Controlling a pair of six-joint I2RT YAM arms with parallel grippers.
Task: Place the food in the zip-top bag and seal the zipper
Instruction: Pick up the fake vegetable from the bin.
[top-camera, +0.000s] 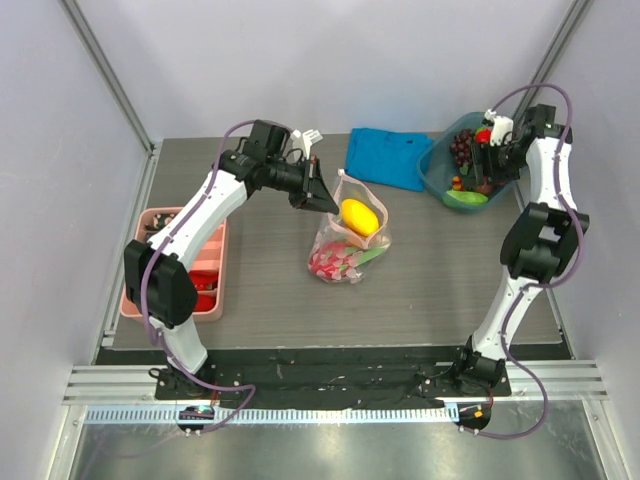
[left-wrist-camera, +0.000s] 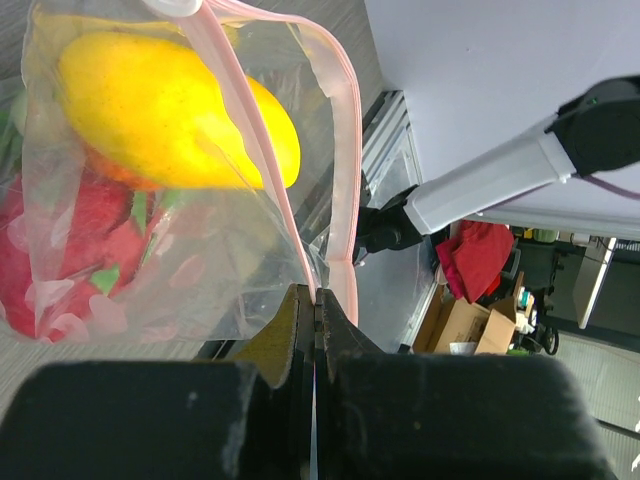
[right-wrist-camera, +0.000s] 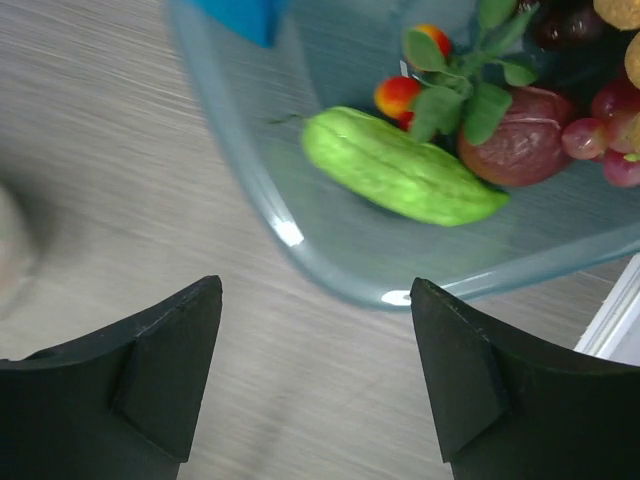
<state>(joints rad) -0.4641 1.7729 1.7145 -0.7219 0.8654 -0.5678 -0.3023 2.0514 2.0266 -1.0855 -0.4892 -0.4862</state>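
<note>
The zip-top bag (top-camera: 349, 243) stands mid-table with its mouth up. Inside it are a yellow mango-like fruit (top-camera: 360, 215) and a red and pink fruit (top-camera: 334, 262). My left gripper (top-camera: 327, 203) is shut on the bag's mouth edge, pinching the pink zipper (left-wrist-camera: 345, 150) at one end (left-wrist-camera: 315, 296). In the left wrist view the yellow fruit (left-wrist-camera: 170, 110) lies on top of the red one (left-wrist-camera: 80, 240). My right gripper (right-wrist-camera: 315, 330) hangs open and holds nothing, above the near rim of the teal bowl (right-wrist-camera: 330, 270). A green gourd (right-wrist-camera: 400, 170) lies just inside that bowl.
The bowl (top-camera: 437, 172) at the back right also holds purple grapes (right-wrist-camera: 610, 140), a brownish-purple fruit (right-wrist-camera: 525, 150) and small orange-red fruits (right-wrist-camera: 395, 95). A folded blue cloth (top-camera: 390, 155) lies left of the bowl. A pink compartment tray (top-camera: 180, 265) sits at the left edge.
</note>
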